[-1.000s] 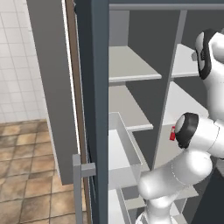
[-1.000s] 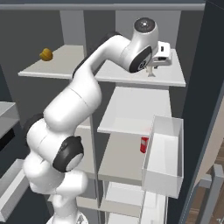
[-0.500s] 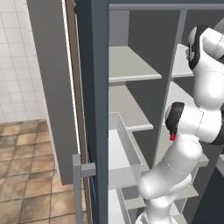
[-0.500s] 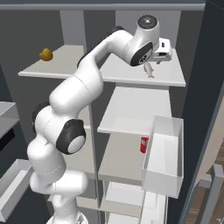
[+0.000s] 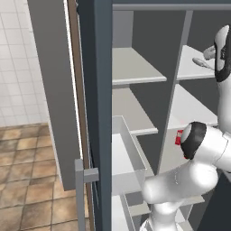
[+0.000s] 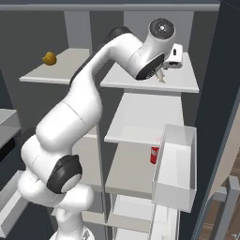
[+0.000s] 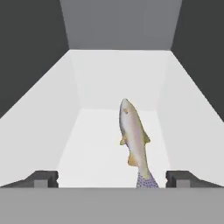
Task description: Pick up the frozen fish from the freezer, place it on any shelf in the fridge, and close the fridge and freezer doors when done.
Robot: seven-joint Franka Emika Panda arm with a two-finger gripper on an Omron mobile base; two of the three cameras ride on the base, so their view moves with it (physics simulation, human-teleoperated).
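The slender silvery-grey fish [image 7: 134, 144], with a pinkish stripe, small yellow fins and a speckled tail, lies flat on the smooth pale grey rectangular shelf [image 7: 96, 153]. In the hand view its head points to 12 o'clock and its tail to 6 o'clock, between the two dark blocky fingers [image 7: 43, 178]. The fingers stand wide apart at 8 and 4 o'clock and do not touch the fish. In the right base view the white gripper [image 6: 161, 75] hangs just over this upper shelf [image 6: 183, 84], and the fish [image 6: 161, 78] shows there as a thin pale sliver. Two shelves lower stands a small red upright bottle [image 6: 154, 155], beside a box-like grey door bin [image 6: 176, 187]. A small round yellow-brown thing [image 6: 49, 59] sits on the upper shelf of the neighbouring compartment.
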